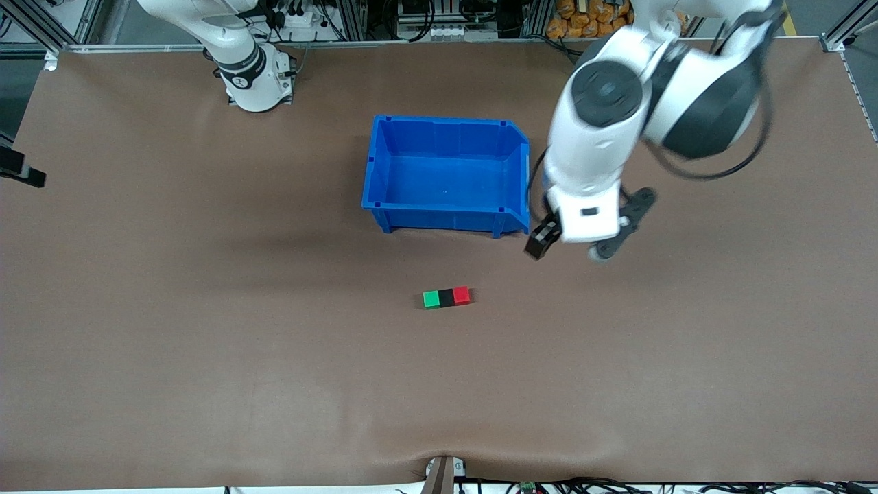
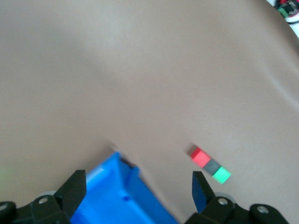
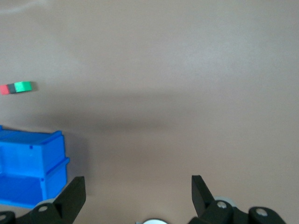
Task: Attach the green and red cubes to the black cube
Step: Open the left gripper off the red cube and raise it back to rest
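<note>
The green cube [image 1: 431, 299], black cube [image 1: 446, 297] and red cube [image 1: 461, 295] lie joined in a row on the table, black in the middle, nearer to the front camera than the blue bin [image 1: 384, 171]. My left gripper [image 1: 559, 237] is open and empty in the air over the bin's corner toward the left arm's end. The left wrist view shows its open gripper [image 2: 139, 186] over the bin [image 2: 117, 196], with the red [image 2: 201, 157], black [image 2: 212, 166] and green [image 2: 222, 175] cubes. My right gripper [image 3: 138, 191] is open and empty over bare table; its fingertip shows at the left edge of the front view.
The right wrist view shows the bin [image 3: 30, 168] and the green cube [image 3: 23, 86], black cube [image 3: 11, 87] and red cube [image 3: 3, 89] farther off. The right arm [image 1: 247, 68] stands by its base. A brown mat [image 1: 206, 343] covers the table.
</note>
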Controlling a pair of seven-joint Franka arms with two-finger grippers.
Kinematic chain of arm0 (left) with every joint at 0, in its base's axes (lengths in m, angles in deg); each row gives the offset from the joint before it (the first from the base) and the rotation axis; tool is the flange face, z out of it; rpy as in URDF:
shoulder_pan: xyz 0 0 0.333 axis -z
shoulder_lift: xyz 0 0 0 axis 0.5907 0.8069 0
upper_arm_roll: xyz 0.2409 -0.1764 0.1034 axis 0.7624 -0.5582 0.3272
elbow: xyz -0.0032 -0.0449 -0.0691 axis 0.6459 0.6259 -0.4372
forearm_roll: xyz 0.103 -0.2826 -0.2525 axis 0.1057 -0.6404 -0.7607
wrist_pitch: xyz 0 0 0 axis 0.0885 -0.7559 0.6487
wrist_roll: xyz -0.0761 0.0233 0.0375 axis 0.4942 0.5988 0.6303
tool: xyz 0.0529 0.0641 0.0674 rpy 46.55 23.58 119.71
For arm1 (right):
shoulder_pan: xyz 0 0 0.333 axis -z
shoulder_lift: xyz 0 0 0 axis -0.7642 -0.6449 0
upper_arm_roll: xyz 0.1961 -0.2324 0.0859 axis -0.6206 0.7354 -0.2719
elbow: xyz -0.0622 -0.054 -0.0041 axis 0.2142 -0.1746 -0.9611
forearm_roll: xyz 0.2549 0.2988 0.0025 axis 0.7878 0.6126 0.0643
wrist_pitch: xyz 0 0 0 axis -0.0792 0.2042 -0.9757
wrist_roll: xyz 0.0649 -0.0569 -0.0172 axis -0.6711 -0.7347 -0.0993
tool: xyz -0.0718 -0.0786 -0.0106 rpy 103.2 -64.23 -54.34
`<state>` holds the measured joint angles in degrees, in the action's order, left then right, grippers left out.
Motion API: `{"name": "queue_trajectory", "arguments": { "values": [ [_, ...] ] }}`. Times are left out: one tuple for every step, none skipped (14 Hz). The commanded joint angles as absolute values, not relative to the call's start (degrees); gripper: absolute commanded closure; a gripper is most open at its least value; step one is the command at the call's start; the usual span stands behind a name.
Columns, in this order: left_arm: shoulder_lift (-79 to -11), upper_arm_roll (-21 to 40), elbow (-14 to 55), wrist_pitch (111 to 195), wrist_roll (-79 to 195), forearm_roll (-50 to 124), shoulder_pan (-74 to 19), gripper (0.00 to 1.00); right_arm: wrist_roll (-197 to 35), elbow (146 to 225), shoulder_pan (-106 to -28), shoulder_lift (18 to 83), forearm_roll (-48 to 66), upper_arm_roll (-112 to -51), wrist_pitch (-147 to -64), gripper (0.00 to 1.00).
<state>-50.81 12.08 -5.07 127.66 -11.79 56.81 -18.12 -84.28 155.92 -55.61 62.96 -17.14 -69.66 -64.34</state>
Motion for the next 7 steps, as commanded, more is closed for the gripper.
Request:
{"name": "queue_trajectory", "arguments": {
  "values": [
    [-57.4, 12.1, -1.7, 126.0, 2.3, 53.8, -23.4, 0.0, -75.4, 180.3, -54.1, 80.0, -24.6, -80.9, -76.0, 0.0],
    [-59.8, 11.7, 0.6, 126.2, 8.7, 52.5, -27.0, 0.0, -74.0, 185.9, -53.9, 83.4, -26.2, -82.6, -79.1, 0.0],
    [-62.6, 11.7, 2.9, 126.2, 15.6, 50.6, -30.4, 0.0, -74.0, 189.4, -53.4, 85.3, -26.5, -82.5, -81.9, 0.0],
    [-66.0, 12.3, 6.0, 126.2, 21.8, 49.5, -31.9, 0.0, -74.8, 188.6, -51.9, 84.9, -26.7, -82.2, -83.3, 0.0],
    [-69.1, 13.4, 8.8, 126.0, 28.4, 49.5, -33.6, 0.0, -75.1, 185.6, -50.3, 83.2, -26.7, -82.2, -83.3, 0.0],
    [-72.0, 16.1, 10.8, 125.4, 35.2, 49.5, -33.7, 0.0, -76.5, 182.7, -49.8, 80.9, -26.7, -82.2, -82.8, 0.0],
    [-74.0, 19.4, 12.1, 124.2, 39.8, 49.4, -33.5, 0.0, -77.8, 181.6, -49.7, 80.5, -26.7, -82.2, -82.8, 0.0]
  ]
}}
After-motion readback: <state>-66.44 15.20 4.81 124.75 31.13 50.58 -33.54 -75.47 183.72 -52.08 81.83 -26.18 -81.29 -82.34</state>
